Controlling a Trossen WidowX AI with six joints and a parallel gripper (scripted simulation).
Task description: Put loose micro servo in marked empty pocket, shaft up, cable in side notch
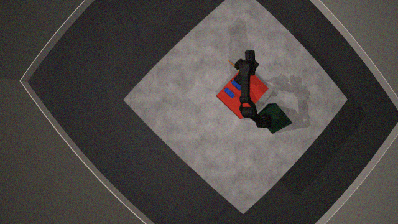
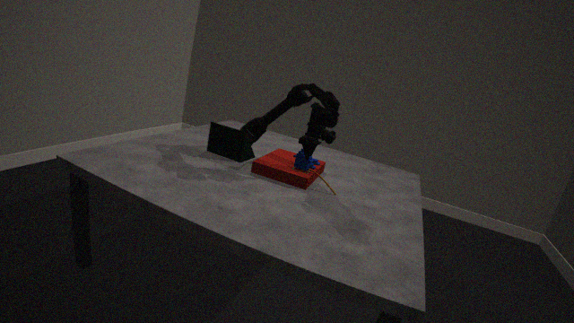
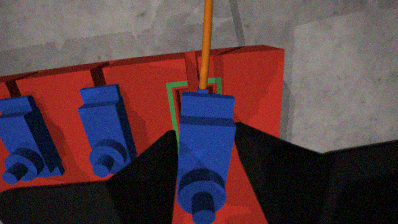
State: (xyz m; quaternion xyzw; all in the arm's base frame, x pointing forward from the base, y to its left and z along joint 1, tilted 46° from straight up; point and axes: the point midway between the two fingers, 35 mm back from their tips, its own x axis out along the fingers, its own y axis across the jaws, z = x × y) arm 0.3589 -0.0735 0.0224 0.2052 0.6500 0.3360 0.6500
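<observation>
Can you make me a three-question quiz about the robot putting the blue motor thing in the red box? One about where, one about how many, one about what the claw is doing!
1. Where is the green outline on the red deck?
A. Under the servo the claw carries
B. At the far left end
C. On the grey table

2. How many blue servos already sit in the deck?
A. None
B. Two
C. Five

3. What is the claw doing?
A. Wide open, empty
B. Shut on a blue servo
C. Shut on the orange cable alone

Answers: 1 A, the green outline shows just around the held blue servo. 2 B, two seated servos show to its left. 3 B, the black fingers press both sides of the servo; the orange cable trails away.
</observation>
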